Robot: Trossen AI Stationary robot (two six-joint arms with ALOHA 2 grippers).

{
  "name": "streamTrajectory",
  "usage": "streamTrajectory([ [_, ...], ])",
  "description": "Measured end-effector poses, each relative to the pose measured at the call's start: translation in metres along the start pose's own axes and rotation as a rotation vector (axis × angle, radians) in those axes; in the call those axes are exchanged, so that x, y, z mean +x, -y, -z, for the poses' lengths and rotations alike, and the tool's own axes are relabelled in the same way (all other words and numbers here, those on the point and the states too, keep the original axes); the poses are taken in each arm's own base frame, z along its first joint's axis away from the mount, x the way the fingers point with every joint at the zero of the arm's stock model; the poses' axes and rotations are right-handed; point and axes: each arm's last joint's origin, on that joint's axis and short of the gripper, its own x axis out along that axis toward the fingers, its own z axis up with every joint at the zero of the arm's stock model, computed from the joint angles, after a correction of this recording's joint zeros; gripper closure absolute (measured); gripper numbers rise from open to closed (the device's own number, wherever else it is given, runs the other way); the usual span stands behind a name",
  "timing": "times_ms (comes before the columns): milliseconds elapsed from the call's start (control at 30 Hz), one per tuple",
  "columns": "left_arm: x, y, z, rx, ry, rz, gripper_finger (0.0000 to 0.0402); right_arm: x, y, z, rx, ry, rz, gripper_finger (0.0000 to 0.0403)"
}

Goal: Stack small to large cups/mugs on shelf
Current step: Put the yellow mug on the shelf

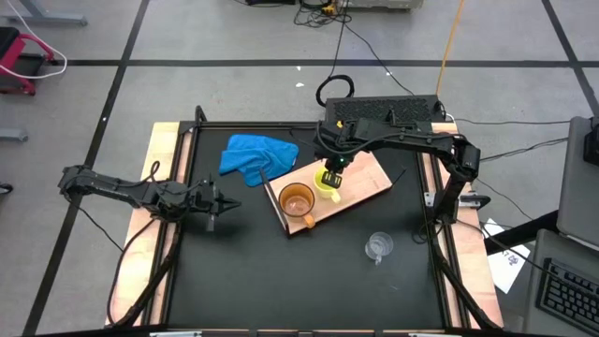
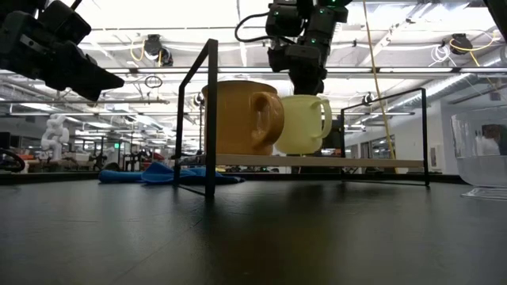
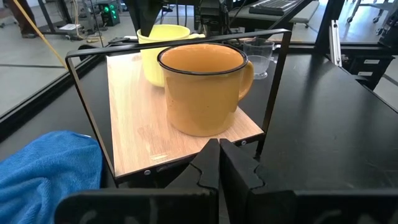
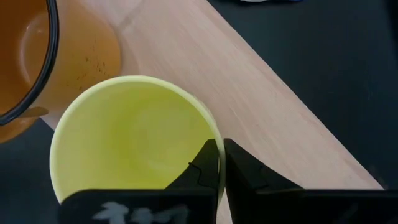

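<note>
Right gripper [image 1: 331,178] hangs over the wooden shelf [image 1: 360,187], its two dark fingers [image 4: 208,163] pinched on the rim of the yellow mug [image 1: 327,186], one inside the rim and one outside; in the low view the mug's base sits level with the board. Just beside it on the board stands the orange-brown mug [image 1: 297,202], larger, upright, its handle pointing to the near edge of the table, and the two mugs look to be touching or nearly so. The clear plastic cup [image 1: 378,246] stands apart on the black table [image 1: 281,281], nearer the front and to the right of the shelf. A crumpled blue cloth [image 1: 255,155] lies on the table just beside the board's far left corner. The board sits at a slant inside a thin black metal frame [image 2: 210,119]. Over on the table's left side the left gripper [image 1: 213,203] waits above the black surface, fingers pressed together on nothing, pointing toward the shelf. The tabletop is matte black with light wood strips along its left and right edges. Around it the floor is grey with dark lines, cables trail behind the table, and a keyboard [image 1: 571,292] shows at the right. Across the table the low view shows a large open room with bright ceiling lights [image 2: 158,16] and distant equipment
</note>
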Motion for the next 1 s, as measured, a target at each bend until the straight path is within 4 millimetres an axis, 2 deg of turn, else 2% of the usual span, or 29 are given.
streamTrajectory([
  [467,0.000,0.000,-0.003,-0.005,0.026,0.002,0.0387,0.000,-0.002,0.000,0.024,0.003,-0.002,0.0403],
  [667,0.000,0.000,-0.003,-0.007,0.030,0.002,0.0387,0.013,-0.001,0.006,0.041,-0.006,-0.002,0.0403],
  [1000,0.000,0.000,-0.003,-0.013,0.029,0.003,0.0387,0.016,0.000,0.007,0.035,-0.003,-0.003,0.0403],
])
